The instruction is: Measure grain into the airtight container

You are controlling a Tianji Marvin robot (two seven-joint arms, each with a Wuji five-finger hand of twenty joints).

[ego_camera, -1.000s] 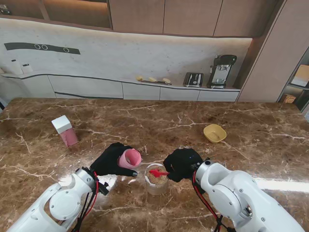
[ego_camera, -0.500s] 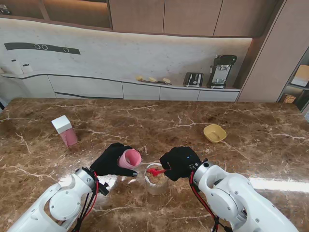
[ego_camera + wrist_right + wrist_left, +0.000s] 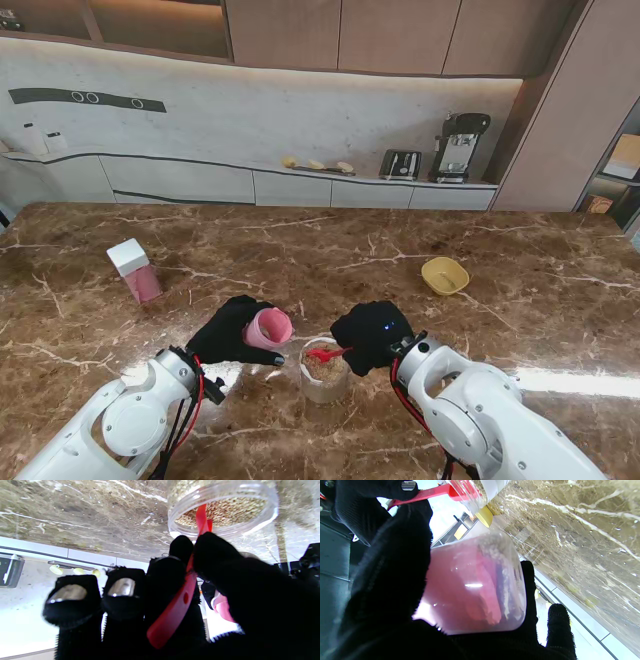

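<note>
A brown marble counter (image 3: 400,250) fills the kitchen. The right hand (image 3: 372,336) pinches a red scoop (image 3: 326,353) over the clear jar (image 3: 324,375) of grain, near me. Just left, the left hand (image 3: 228,332) wraps a tilted pink container (image 3: 269,329).

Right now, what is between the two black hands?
In the stand view, the clear jar of grain stands between the left hand, holding the pink container, and the right hand, whose red scoop reaches over it.
</note>
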